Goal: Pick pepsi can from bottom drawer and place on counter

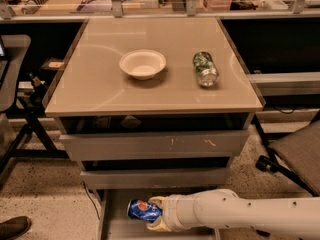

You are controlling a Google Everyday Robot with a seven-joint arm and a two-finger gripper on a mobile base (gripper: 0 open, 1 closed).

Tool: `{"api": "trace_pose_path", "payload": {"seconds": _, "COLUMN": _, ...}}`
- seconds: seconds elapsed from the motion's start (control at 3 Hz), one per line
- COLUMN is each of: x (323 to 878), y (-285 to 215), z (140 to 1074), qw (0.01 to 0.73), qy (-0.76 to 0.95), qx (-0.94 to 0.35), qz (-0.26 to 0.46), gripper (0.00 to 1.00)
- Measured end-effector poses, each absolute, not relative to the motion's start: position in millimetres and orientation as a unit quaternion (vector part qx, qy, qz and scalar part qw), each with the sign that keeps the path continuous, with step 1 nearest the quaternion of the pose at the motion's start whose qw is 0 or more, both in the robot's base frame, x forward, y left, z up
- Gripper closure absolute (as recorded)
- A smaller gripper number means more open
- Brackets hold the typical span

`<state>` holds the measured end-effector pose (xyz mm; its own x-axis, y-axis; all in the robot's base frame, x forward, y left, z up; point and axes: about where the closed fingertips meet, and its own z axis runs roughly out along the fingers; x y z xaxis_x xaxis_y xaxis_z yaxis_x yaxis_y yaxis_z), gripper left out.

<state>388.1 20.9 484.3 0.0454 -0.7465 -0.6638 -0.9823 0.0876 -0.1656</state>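
The pepsi can (141, 210), blue with a red and white logo, lies on its side over the open bottom drawer (119, 228) at the foot of the grey cabinet. My gripper (156, 214) reaches in from the right on a white arm. Its yellowish fingers (157, 201) sit above and below the can's right end, shut on it. The can's underside and the drawer floor beneath it are partly hidden. The beige counter (100, 91) is the cabinet's top, well above the gripper.
A white bowl (142, 63) and a green-and-silver can (205, 68) on its side rest on the counter. Two taller grey drawers (155, 145) stick out slightly above the arm. A chair (299, 153) stands to the right, a shoe (12, 227) at the lower left.
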Motion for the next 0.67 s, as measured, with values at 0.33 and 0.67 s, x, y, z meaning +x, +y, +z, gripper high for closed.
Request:
{"api": "trace_pose_path", "payload": {"seconds": 0.33, "x": 391.0, "y": 24.7, "z": 496.6, "qw": 0.324, "qy": 0.658, "qx": -0.656, "qz": 0.177, "gripper": 1.0}}
{"api": "trace_pose_path", "payload": {"seconds": 0.67, "x": 392.0, "y": 27.6, "z": 502.9, "qw": 0.324, "qy": 0.655, "qx": -0.658, "qz": 0.179, "gripper": 1.0}}
